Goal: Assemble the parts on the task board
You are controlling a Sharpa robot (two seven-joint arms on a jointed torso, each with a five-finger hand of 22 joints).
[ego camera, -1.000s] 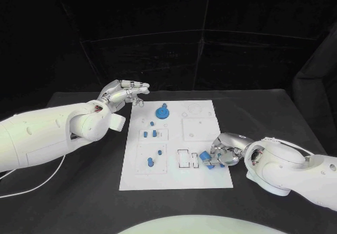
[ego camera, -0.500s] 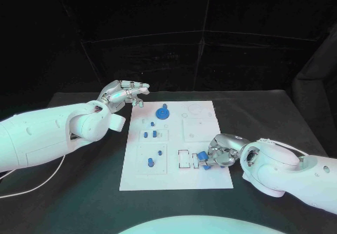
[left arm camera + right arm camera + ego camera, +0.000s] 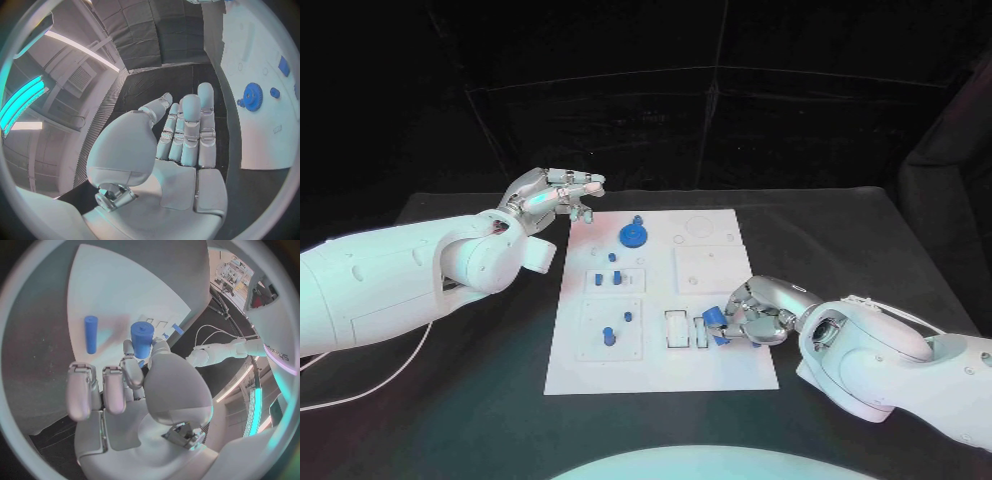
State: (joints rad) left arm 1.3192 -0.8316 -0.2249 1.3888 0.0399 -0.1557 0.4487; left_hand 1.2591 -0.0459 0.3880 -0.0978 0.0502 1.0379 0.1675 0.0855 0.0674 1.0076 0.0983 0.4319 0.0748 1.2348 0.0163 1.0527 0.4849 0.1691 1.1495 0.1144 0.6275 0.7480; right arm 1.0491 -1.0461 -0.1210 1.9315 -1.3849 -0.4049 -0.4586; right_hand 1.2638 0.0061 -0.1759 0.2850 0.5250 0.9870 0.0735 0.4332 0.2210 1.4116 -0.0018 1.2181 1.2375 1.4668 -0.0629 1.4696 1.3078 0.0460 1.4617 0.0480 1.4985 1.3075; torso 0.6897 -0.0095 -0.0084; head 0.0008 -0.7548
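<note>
The white task board [image 3: 711, 372] lies in the middle of the black table. My right hand [image 3: 762, 312] is held above the board's right side and pinches a short blue cylinder [image 3: 142, 338] between thumb and a finger, just right of the rectangular slots [image 3: 678, 328]. In the head view the cylinder [image 3: 713, 319] shows at the fingertips. A thin blue peg [image 3: 91, 334] lies loose on the board beside the hand. My left hand [image 3: 557, 192] hovers off the board's far left corner, its fingers [image 3: 190, 125] stretched out and holding nothing.
A blue gear [image 3: 633, 234] stands at the board's far end, with small blue pieces [image 3: 607, 277] in the middle left panel and others [image 3: 610, 333] in the near left panel. Black table [image 3: 459, 400] surrounds the board on all sides.
My right hand has shifted slightly left with the blue cylinder, closer to the rectangular slots. The left hand has stayed where it was.
</note>
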